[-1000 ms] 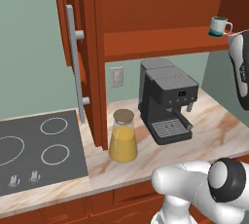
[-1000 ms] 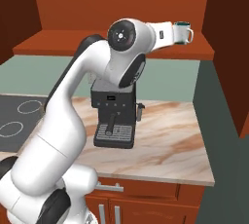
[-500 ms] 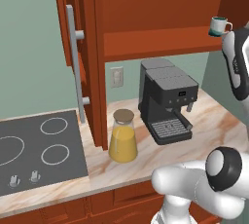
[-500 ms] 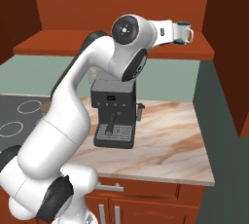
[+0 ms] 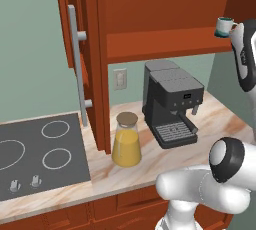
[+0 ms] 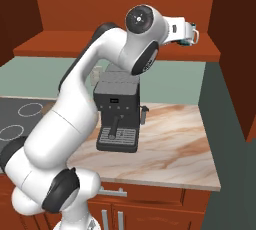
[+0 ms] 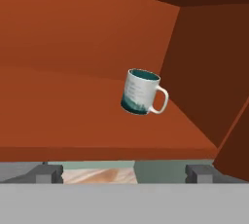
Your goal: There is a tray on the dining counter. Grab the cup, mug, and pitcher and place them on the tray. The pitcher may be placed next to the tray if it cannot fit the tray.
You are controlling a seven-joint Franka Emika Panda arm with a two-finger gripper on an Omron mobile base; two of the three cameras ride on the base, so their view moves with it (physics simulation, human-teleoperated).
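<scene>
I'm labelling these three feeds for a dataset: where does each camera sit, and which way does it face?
Left base view: behind the arm on its left, looking forward and down at the pitcher, coffee machine and stovetop; the white arm rises at lower right.
Right base view: behind on the right, facing the same coffee machine; the arm crosses from lower left up to the shelf.
Hand view: on the hand, looking along the open pincer at the mug.
All three share the mug.
</scene>
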